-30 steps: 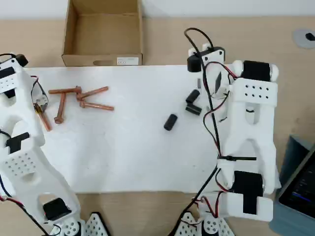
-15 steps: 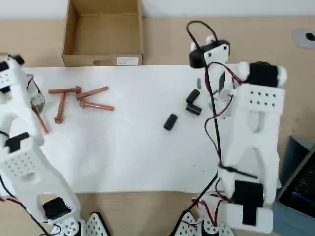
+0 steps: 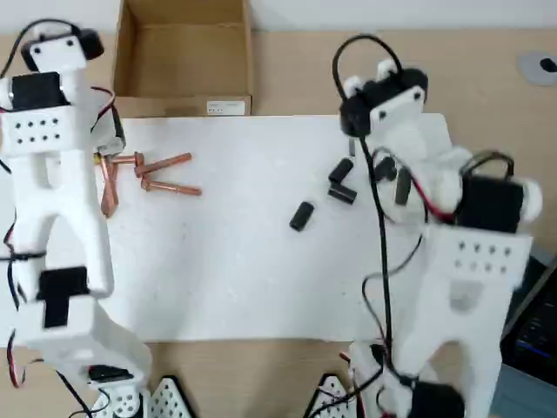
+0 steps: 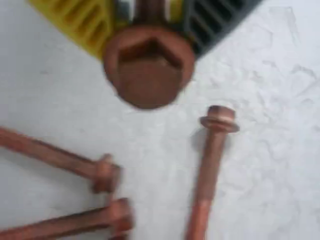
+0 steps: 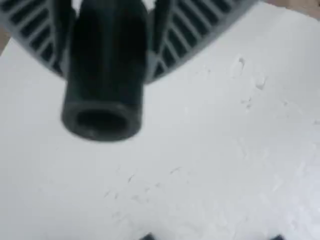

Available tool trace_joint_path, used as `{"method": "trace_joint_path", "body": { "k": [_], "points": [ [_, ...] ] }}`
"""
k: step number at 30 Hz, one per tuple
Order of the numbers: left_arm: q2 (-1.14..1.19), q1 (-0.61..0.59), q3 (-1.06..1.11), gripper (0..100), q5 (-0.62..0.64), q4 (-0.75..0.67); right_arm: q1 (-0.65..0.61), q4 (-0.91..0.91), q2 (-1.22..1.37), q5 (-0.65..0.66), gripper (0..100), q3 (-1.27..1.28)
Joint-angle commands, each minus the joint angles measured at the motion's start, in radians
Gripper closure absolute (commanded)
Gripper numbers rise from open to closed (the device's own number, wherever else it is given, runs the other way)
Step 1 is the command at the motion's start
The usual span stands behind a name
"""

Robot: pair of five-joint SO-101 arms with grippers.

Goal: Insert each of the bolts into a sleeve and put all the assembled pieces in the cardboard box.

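A copper bolt (image 4: 148, 70) is being clenched head-outward by the left jaws, its shaft being hidden between them. Four more bolts (image 4: 210, 165) are lying on the white sheet (image 4: 280, 100), all being cut off at the frame edges. A black sleeve (image 5: 104, 85) is being grasped by the right jaws, its far end being concealed. Loose sleeves (image 3: 301, 216) are lying toward 2 o'clock of the sheet. The cardboard box (image 3: 174, 106) is standing at 11 o'clock on the desk (image 3: 287, 70).
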Motion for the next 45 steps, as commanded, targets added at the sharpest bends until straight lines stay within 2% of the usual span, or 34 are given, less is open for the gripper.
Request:
{"method": "trace_joint_path", "body": {
  "k": [1,5,9,21,27,35,43,45],
  "points": [
    [-0.185,0.068,0.021,100,0.002,0.008,0.001,0.018,-0.151,-0.003,98.9,0.101],
    [-0.328,0.170,0.137,100,0.008,0.006,0.042,-0.044,-0.297,-0.069,98.9,0.231],
    [-0.449,0.239,0.311,100,0.101,-0.069,0.065,-0.152,-0.420,-0.166,98.9,0.369],
    [-0.952,0.390,1.003,100,0.276,-0.591,0.048,-0.443,-0.677,-0.411,98.9,0.717],
    [-1.216,0.419,1.293,100,0.347,-0.792,-0.107,-0.453,-0.756,-0.539,98.9,0.811],
    [-1.575,0.431,1.600,100,0.347,-0.999,-0.363,-0.489,-0.877,-0.652,98.9,0.920],
    [-1.926,0.514,1.780,100,0.348,-1.020,-0.568,-0.609,-1.089,-0.646,98.9,1.099],
    [-1.942,0.539,1.780,100,0.348,-1.014,-0.618,-0.623,-1.150,-0.646,98.9,1.141]
  ]
}}
